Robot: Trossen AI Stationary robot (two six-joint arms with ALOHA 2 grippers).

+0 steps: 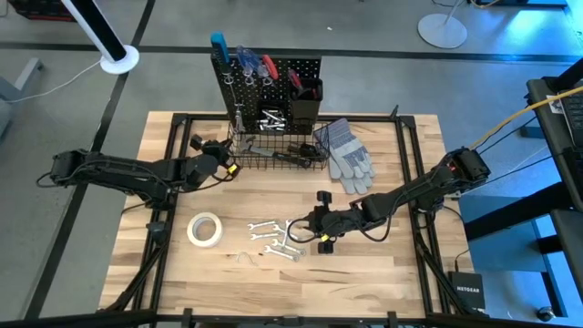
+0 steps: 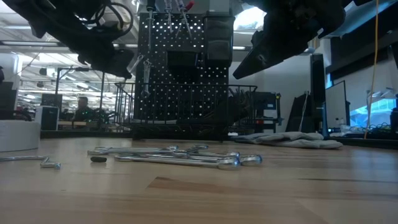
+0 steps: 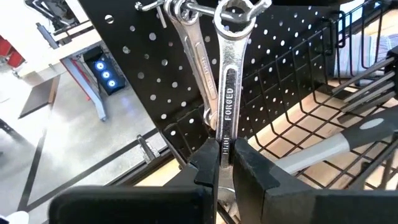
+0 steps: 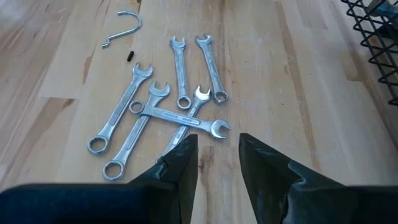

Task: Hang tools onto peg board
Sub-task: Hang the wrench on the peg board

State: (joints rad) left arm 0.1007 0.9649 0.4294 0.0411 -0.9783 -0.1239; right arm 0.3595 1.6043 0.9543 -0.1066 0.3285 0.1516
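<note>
High view: left tool (image 1: 230,167) sits centre-left of the frame, just in front of the peg board (image 1: 273,77) at top centre. Right tool (image 1: 308,228) hovers lower centre above a cluster of loose wrenches (image 1: 273,241). A tape roll (image 1: 205,229) lies lower left; grey gloves (image 1: 347,153) lie right of the wire basket (image 1: 273,155).

Low view: the wrenches lie flat mid-frame on the surface (image 2: 199,193); both arms enter from the top, with the peg board upright behind.

Left wrist view: left tool is clenched on the shank of a silver wrench (image 3: 229,93), ring end up at a hook (image 3: 186,9) where a second wrench (image 3: 196,56) already hangs. Holding it low probably leaves the ring free to slide onto the hook. The hanging wrench crowds the hook; the basket wires sit close at frame right.

Right wrist view: right tool is parted and empty over the pile, presumably lined up for the next pick. Wrenches overlap, so a clean grasp looks awkward. A stray hook (image 4: 124,28) lies at upper left.
</note>
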